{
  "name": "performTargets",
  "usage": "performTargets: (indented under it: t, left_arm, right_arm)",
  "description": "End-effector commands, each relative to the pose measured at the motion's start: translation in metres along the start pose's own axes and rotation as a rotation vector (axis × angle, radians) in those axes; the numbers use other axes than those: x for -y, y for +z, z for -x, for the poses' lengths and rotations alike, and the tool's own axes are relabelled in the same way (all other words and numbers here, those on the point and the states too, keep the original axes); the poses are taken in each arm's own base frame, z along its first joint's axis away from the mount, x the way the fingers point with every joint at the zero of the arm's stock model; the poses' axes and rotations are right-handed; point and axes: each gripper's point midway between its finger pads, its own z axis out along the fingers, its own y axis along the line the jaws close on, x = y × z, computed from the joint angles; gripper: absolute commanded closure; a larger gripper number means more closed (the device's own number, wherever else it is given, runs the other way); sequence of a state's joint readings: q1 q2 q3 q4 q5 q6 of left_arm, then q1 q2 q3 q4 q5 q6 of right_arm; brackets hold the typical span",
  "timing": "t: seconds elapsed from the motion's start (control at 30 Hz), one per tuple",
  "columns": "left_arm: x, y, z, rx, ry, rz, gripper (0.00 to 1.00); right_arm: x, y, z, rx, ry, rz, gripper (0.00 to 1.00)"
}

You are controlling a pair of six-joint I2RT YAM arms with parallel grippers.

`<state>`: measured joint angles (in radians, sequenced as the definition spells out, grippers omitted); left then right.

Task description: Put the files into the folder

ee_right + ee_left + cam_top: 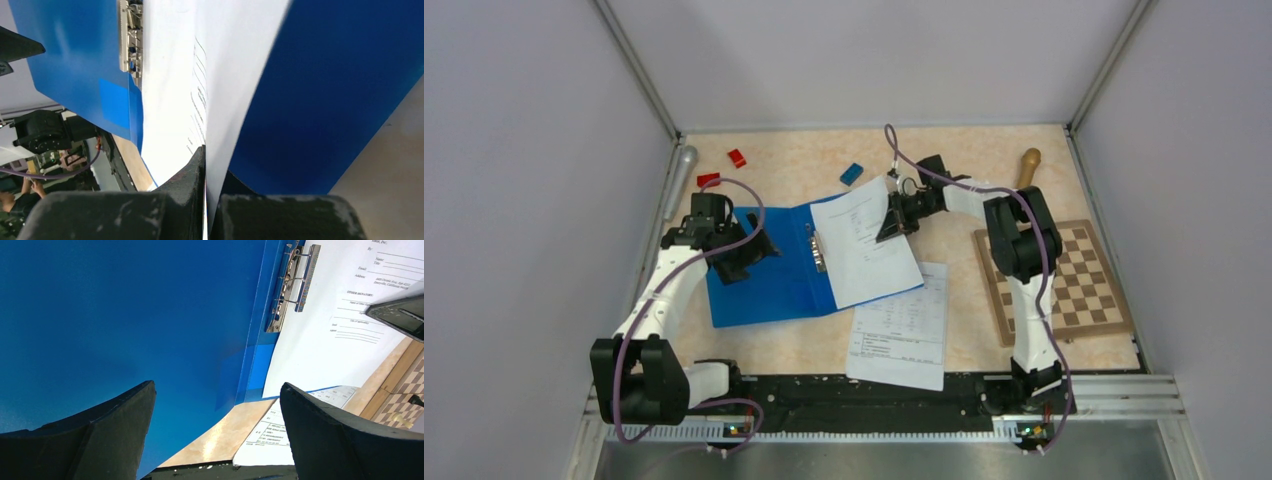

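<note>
Folder (759,285): bright blue and thin, lying open and flat at the centre of the table, a little toward 9 o'clock. Its bare left cover is plain glossy blue.
Metal clip (817,248): a silver bar along the spine, at the 12 o'clock half of the fold.
Top sheet (869,255): white, with black lines of text and form fields. It covers the folder's right half, its left edge just beside the clip, and blue shows past it at the 6 o'clock edge.
Loose sheets (904,335): white pages with printed tables, flat on the table at 5 o'clock from the folder. Their upper corner is tucked under the folder's lower right edge.
Right gripper (210,170): its fingers are pinched together on the top sheet's edge at 3 o'clock, and the paper bends up between them. Blue cover lies right behind the paper, but whether it is pinched too cannot be told.
Left gripper (217,390): fingers spread wide with nothing between them, over the left cover toward 9 o'clock. They hover above it, touching nothing.
Chessboard (1052,282): at 3 o'clock, apart from the folder.
Small blue block (852,173): at 12 o'clock, beyond the folder.
</note>
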<state>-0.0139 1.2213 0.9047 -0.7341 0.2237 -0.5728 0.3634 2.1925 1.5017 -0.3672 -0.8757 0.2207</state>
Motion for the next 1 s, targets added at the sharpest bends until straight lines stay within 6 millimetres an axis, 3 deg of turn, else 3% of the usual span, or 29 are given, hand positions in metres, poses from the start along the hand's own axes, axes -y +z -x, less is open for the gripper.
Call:
performTargets:
  t: [0.0,0.23,0.5,0.97]
  left_arm:
    - [0.005,-0.004,0.004,0.025,0.008,-0.027,0.01]
    - [0.004,-0.005,0.003,0.027,0.006,-0.025,0.01]
    - [0.004,-0.007,0.002,0.03,0.004,-0.025,0.01]
    - [0.002,-0.006,0.001,0.03,0.007,-0.02,0.01]
  right_arm:
    - [-0.005,-0.001,0.009,0.005,-0.05,0.031,1.0]
    - [-0.011,0.009,0.007,-0.014,-0.057,0.051,1.0]
    - [-0.024,0.018,0.019,0.035,-0.058,0.068,1.0]
    - [-0.023,0.021,0.012,0.008,-0.071,0.071,1.0]
